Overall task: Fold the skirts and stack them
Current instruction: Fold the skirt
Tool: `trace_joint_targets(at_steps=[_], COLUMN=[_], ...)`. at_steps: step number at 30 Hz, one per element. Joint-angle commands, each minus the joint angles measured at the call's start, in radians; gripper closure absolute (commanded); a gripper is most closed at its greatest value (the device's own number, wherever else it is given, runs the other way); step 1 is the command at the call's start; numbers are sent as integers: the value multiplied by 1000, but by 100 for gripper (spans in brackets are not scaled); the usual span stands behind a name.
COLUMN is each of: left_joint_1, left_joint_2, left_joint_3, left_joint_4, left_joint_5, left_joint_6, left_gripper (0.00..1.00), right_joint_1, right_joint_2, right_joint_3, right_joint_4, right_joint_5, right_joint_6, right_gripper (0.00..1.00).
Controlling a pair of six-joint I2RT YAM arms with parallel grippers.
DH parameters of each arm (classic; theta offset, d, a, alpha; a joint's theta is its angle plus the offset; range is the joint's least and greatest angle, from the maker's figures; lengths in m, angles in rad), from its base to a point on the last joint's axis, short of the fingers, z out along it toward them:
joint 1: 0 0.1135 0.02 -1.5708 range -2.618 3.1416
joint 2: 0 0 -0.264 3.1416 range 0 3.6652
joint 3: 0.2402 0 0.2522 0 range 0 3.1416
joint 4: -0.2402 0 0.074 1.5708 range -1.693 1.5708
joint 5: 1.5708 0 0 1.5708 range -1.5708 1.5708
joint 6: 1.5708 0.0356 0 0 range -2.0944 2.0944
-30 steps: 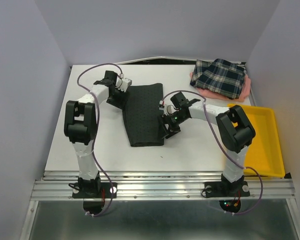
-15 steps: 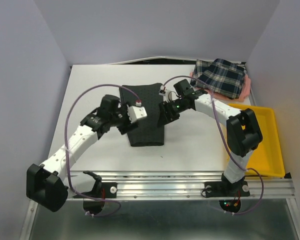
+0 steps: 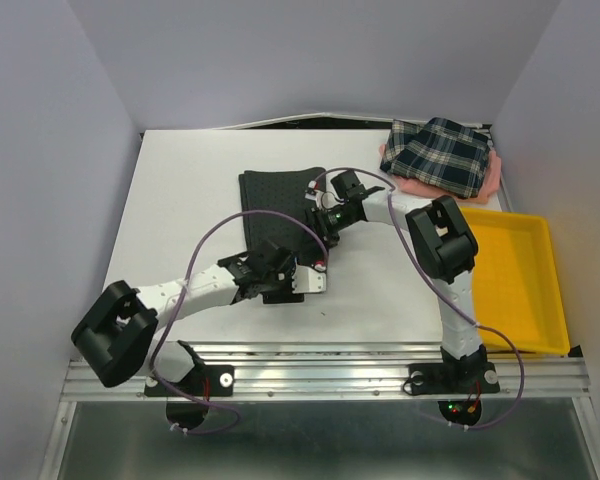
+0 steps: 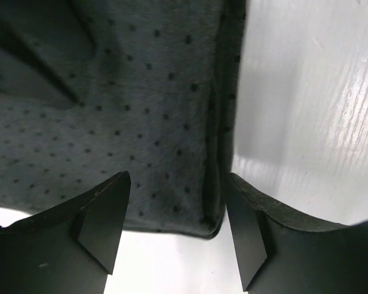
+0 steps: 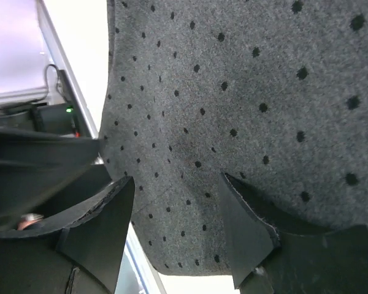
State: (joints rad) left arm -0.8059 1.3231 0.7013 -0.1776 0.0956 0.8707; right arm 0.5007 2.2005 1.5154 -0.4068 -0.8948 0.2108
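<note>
Looking over the white table [image 3: 180, 210]: the yellow tray [image 3: 525, 300] sits at the rt edge, well apart from the work. The plaid skirt [image 3: 440, 155] lies bunched in the far rt corner on top of the pink skirt [image 3: 492, 182]. The L arm's purple cable [image 3: 270, 213] arcs over the charcoal skirt [image 3: 275, 195], which lies mid-table. I've got the left gripper [image 4: 175, 184] at its near hem, jaws apart, w/ a cloth corner between the fingers. The right gripper [image 5: 176, 180] is at the skirt's rt side, only part open, cloth filling the gap. Can't tell if either touches. The fabric is dark grey w/ fine black dots, and it's creased near the L fingers.
</note>
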Motion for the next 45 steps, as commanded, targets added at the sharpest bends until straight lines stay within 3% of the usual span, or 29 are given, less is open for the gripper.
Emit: trace_joint_targets(at_steps=[1,8,9,11,12,19,25,31,37,40,45], left_joint_1=[-27,-30,-29,-29,-29,-29,-29,-29,-29,-29,-29], left_joint_2=[66,191,200,218,219,122,79,82,76,74,80], left_joint_3=[-39,-71,-71,-65,-60,69,196,247,294,317,351], left_joint_4=[66,121,118,110,102,-141,-391,-572,-717,-775,-835], left_joint_5=[-48,-85,-85,-85,-85,22,185,338,457,504,550], left_joint_6=[-30,-39,-39,-50,-56,-88,-82,-41,28,66,100], left_gripper=[28,39,50,56,70,99,100,100,100,100,100], right_joint_1=[4,4,4,4,4,4,4,4,-5,-5,-5], right_joint_2=[37,73,73,79,79,22,-33,-48,59,126,214], right_joint_3=[-11,-27,-26,-17,-8,-26,12,230,481,561,617], right_joint_4=[25,22,22,4,-1,-13,-47,-53,-53,-53,-59], right_joint_5=[36,53,57,60,60,82,97,203,281,307,280], right_joint_6=[-36,-44,-44,-53,-56,-82,-106,-137,-162,-189,-263], right_gripper=[37,37,37,37,37,37,34,24,15,10,9])
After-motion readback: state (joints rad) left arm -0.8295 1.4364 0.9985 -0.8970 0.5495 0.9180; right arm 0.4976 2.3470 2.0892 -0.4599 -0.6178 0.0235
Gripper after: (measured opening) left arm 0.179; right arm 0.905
